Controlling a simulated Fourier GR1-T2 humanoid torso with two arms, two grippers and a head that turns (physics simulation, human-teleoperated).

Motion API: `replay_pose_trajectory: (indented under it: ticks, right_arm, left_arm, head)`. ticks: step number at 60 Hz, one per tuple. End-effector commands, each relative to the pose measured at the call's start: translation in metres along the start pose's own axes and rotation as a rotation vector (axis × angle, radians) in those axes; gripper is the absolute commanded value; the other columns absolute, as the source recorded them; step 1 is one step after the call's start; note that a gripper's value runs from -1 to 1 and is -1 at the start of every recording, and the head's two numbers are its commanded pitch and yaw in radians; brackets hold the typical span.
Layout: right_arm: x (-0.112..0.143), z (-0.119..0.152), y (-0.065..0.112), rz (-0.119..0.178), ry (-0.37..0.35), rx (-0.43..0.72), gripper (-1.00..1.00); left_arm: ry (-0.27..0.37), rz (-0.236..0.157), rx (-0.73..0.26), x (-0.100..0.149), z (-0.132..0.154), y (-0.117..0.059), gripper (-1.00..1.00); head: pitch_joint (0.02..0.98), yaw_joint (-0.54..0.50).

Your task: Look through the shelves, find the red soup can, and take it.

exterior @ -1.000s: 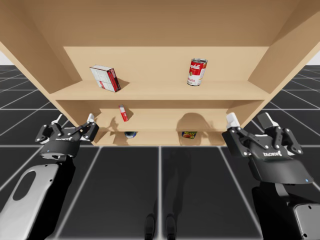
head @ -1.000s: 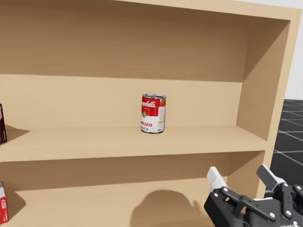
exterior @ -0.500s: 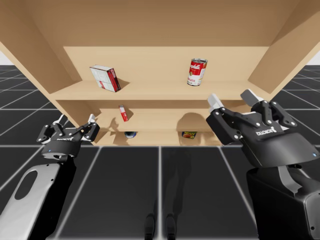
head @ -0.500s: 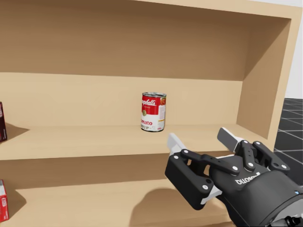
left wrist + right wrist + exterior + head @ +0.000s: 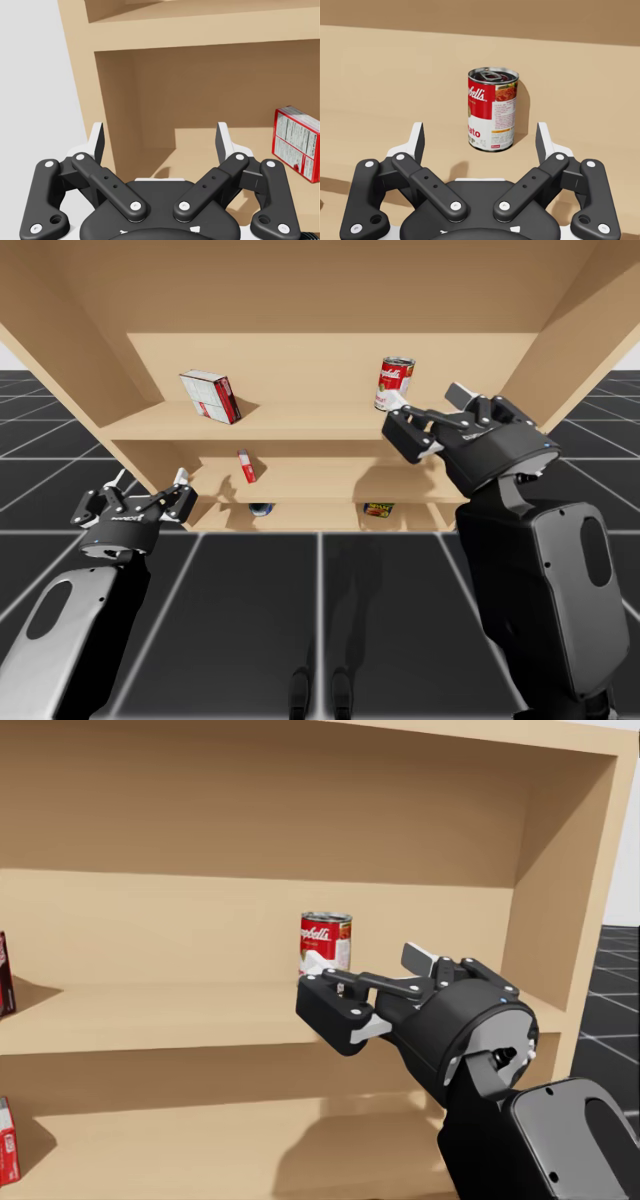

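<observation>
**Shelf unit.** One light-brown wooden shelf unit (image 5: 300, 423) with flat, matt boards; three levels are visible.

**Task item.** One red-and-white cylindrical soup can (image 5: 397, 375) with a metal lid stands upright towards the right end of the unit's top level, set back from the front edge.

**Other contents.**
- Boxes, two: one red-and-white rectangular carton (image 5: 211, 396) stands turned at an angle towards the left of the top level. One smaller red-and-white box (image 5: 246, 465) stands on the middle level.
- Bottom level, two items: one dark-blue object (image 5: 261, 508) and one yellow-and-green object (image 5: 378, 509). Both are too hidden to tell their shape.

**Grippers, two.** Each is black, with jointed linkage bars and two white-tipped fingers.
- The right gripper (image 5: 428, 397) is raised to the top level of the unit. Its fingers are spread wide. The soup can stands just ahead of them, in line with the gap; neither finger touches it.
- The left gripper (image 5: 150, 478) is at the left front corner of the unit, level with the middle shelf. Its fingers are spread apart and hold nothing. In the left wrist view the smaller box stands ahead of it, beyond one finger.
</observation>
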Motion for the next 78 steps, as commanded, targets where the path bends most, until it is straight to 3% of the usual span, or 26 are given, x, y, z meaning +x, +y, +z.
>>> replay_pose_trajectory:
  ticks: [1, 7, 19, 29, 41, 52, 53, 56, 58, 59, 60, 61, 63, 64, 78]
  right_arm:
    - [0.0, -0.02, 0.001, 0.016, 0.051, -0.006, -1.0]
    - [0.001, -0.031, 0.001, 0.019, 0.069, -0.019, -1.0]
    - [0.002, -0.053, 0.002, 0.061, 0.089, -0.054, -1.0]
    - [0.003, -0.068, 0.002, 0.075, 0.119, -0.079, -1.0]
    - [-0.001, -0.084, 0.004, 0.072, 0.16, -0.087, -1.0]
    - [-0.005, -0.092, 0.001, 0.088, 0.172, -0.108, -1.0]
    - [-0.006, -0.093, 0.0, 0.101, 0.168, -0.115, -1.0]
    - [-0.007, -0.093, -0.001, 0.089, 0.177, -0.111, -1.0]
    - [-0.007, -0.093, -0.002, 0.096, 0.175, -0.108, -1.0]
    - [-0.009, -0.092, -0.003, 0.127, 0.157, -0.128, -0.74]
    - [-0.009, -0.092, -0.004, 0.128, 0.155, -0.136, -0.59]
    - [-0.01, -0.092, -0.004, 0.129, 0.151, -0.145, 0.09]
    - [-0.01, -0.091, -0.005, 0.125, 0.152, -0.146, 0.75]
    - [-0.009, -0.089, -0.006, 0.122, 0.151, -0.148, 0.96]
    - [0.005, -0.068, -0.014, 0.13, 0.098, -0.159, 0.96]
  left_arm:
    - [0.0, 0.002, 0.002, 0.0, 0.0, 0.001, -1.0]
    - [-0.001, 0.004, 0.003, 0.001, 0.0, 0.002, -1.0]
    - [0.008, 0.03, 0.006, 0.003, 0.0, 0.004, -1.0]
    - [0.007, 0.031, 0.007, 0.003, 0.0, 0.004, -1.0]
    - [0.008, 0.034, 0.009, 0.004, 0.0, 0.005, -1.0]
    - [0.008, 0.038, 0.009, 0.004, 0.0, 0.006, -1.0]
    - [0.008, 0.038, 0.009, 0.004, 0.0, 0.006, -1.0]
    - [0.008, 0.037, 0.008, 0.004, 0.0, 0.005, -1.0]
    - [0.008, 0.038, 0.008, 0.004, 0.0, 0.006, -1.0]
    - [0.008, 0.037, 0.009, 0.004, 0.0, 0.006, -1.0]
    - [0.009, 0.037, 0.009, 0.004, 0.0, 0.006, -1.0]
    - [0.009, 0.037, 0.009, 0.004, 0.0, 0.006, -1.0]
    - [0.009, 0.037, 0.009, 0.003, 0.0, 0.006, -1.0]
    - [0.009, 0.037, 0.009, 0.003, -0.001, 0.006, -1.0]
    - [0.009, 0.034, 0.012, 0.003, -0.001, 0.006, -1.0]
  head:
    - [0.264, -0.23]
    - [0.263, -0.23]
    - [0.262, -0.22]
    - [0.263, -0.22]
    - [0.262, -0.22]
    - [0.262, -0.22]
    - [0.263, -0.22]
    - [0.263, -0.22]
    - [0.263, -0.22]
    - [0.263, -0.22]
    - [0.262, -0.22]
    - [0.262, -0.22]
    - [0.263, -0.22]
    - [0.263, -0.22]
    - [0.263, -0.22]
